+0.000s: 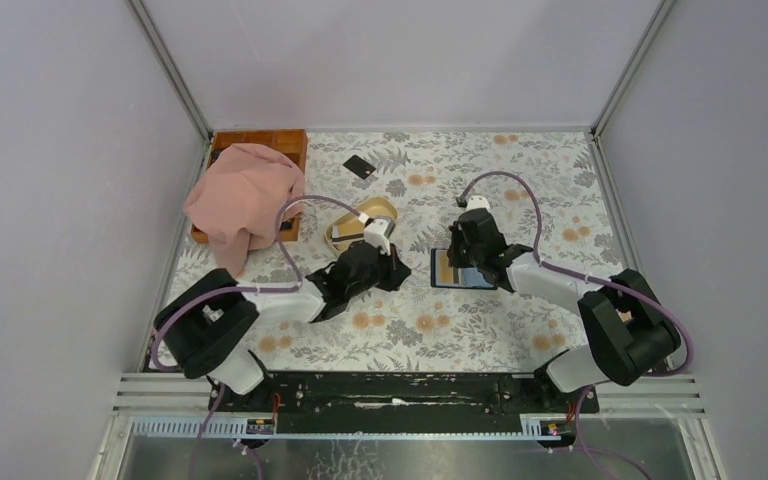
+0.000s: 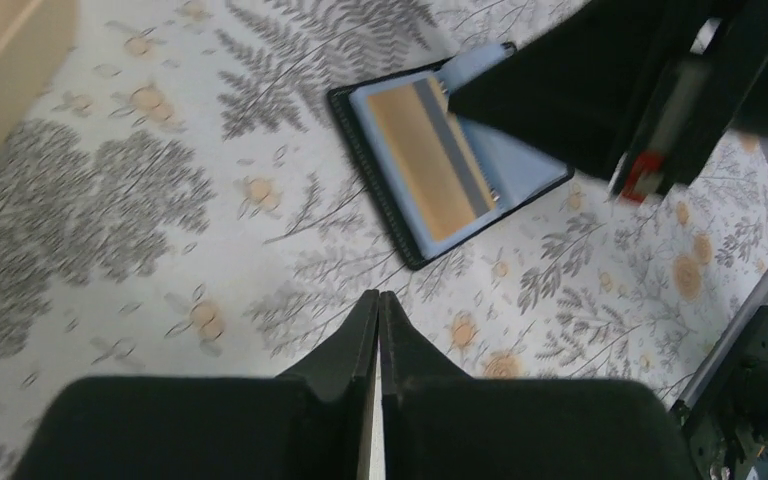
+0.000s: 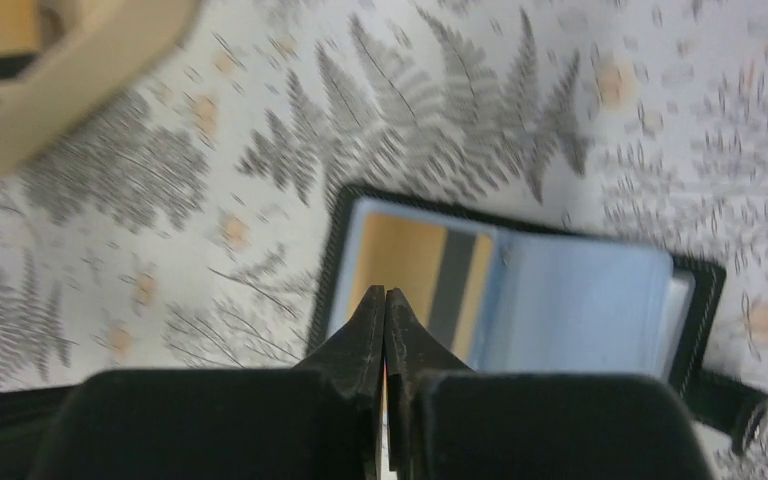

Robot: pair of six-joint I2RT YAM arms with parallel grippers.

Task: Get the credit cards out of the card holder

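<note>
Two arms lean in over the flowered table (image 1: 520, 190). The left arm (image 1: 280, 300) is stretched low toward the middle, and the right arm (image 1: 560, 280) is folded at its elbow and reaches in from the right, so the wrists nearly meet. A beige dish (image 1: 378, 212) sits just beside the left wrist. Between the wrists the card holder (image 2: 525, 165) lies open and flat, blue-grey inside up. A tan card (image 3: 410, 275) with a dark stripe is in one pocket, and a black card (image 1: 360, 166) lies well apart toward the back.

The right gripper (image 3: 385, 300) has its fingers pressed together, tips hovering over the tan card; I can't see anything pinched between them. The left gripper (image 2: 378, 312) is pressed together on nothing and hovers just short of the holder.

To my eye the job is partway through, with this card yet to come out. The next move calls for one claw to spread and catch the card's edge while the other pins the holder.
</note>
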